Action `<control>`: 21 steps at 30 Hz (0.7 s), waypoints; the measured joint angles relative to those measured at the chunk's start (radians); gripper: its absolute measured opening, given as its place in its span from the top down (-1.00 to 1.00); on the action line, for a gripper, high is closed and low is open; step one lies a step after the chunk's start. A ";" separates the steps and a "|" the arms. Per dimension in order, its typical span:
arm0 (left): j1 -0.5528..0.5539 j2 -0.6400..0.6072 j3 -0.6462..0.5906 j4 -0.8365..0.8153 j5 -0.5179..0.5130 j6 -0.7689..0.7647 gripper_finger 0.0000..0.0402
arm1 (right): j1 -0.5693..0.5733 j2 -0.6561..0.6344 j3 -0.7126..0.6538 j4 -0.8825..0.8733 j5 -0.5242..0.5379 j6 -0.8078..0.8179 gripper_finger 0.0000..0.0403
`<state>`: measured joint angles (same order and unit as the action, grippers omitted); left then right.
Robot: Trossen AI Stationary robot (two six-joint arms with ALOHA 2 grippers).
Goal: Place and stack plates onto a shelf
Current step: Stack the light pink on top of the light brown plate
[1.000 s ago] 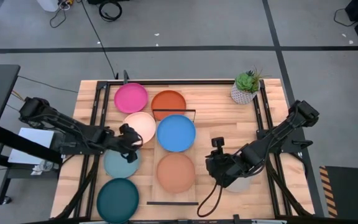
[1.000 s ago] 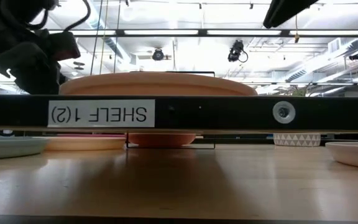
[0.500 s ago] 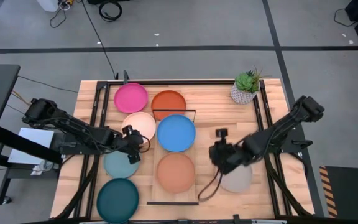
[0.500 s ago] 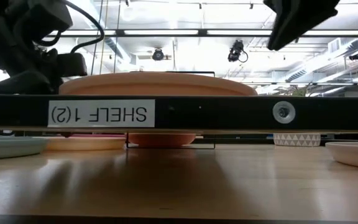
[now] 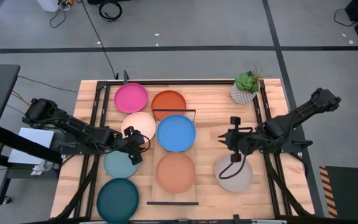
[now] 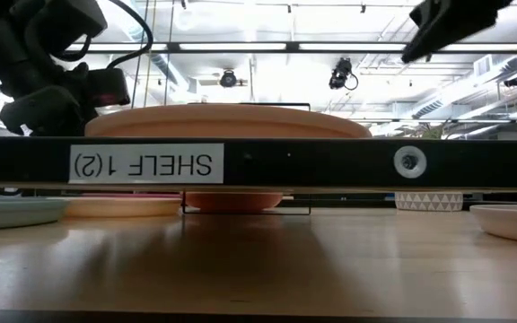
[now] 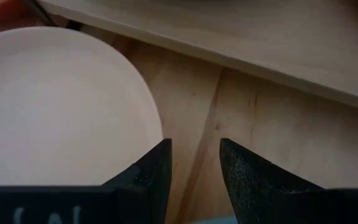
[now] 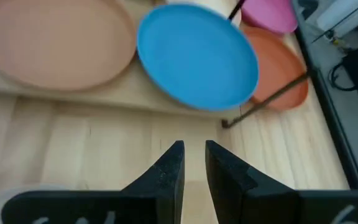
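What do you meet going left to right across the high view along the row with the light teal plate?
Light teal plate → tan-orange plate on the shelf → grey plate.

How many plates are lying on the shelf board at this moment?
2. The round matte blue plate lies on the far half of the long light-wood shelf; the round tan-orange plate lies on the near half. Neither is stacked, and nothing seems hidden.

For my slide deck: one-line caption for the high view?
Blue plate and tan-orange plate on the shelf; both grippers empty above the table.
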<state>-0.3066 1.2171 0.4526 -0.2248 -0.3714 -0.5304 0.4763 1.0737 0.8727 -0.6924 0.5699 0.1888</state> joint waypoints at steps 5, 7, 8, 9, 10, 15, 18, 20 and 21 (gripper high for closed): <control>0.000 0.000 0.000 0.007 0.000 0.000 0.30 | -0.017 -0.031 -0.013 0.021 0.065 -0.032 0.65; 0.000 0.000 0.000 0.007 0.000 0.000 0.30 | -0.028 -0.032 -0.015 0.039 0.061 -0.058 0.65; 0.000 0.000 0.000 0.008 0.000 0.000 0.30 | -0.033 -0.032 -0.015 0.053 0.060 -0.070 0.65; 0.000 0.000 0.000 0.008 0.000 0.000 0.30 | -0.037 -0.033 -0.015 0.073 0.057 -0.080 0.65; 0.000 0.000 0.000 0.010 0.000 0.000 0.30 | -0.040 -0.032 -0.015 0.086 0.048 -0.084 0.65; 0.000 0.000 0.000 0.034 0.000 0.000 0.30 | -0.041 -0.032 -0.015 0.101 0.019 -0.094 0.65; 0.000 0.000 0.000 0.041 0.000 0.000 0.30 | -0.043 -0.032 -0.015 0.113 0.020 -0.109 0.65; 0.000 0.000 0.000 0.041 0.000 0.000 0.30 | -0.048 -0.032 -0.015 0.137 0.015 -0.124 0.65; 0.000 0.000 0.000 0.041 0.000 0.000 0.30 | -0.051 -0.032 -0.015 0.150 0.012 -0.131 0.65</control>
<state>-0.3065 1.2167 0.4526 -0.1837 -0.3710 -0.5304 0.4253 1.0416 0.8581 -0.5424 0.5815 0.0578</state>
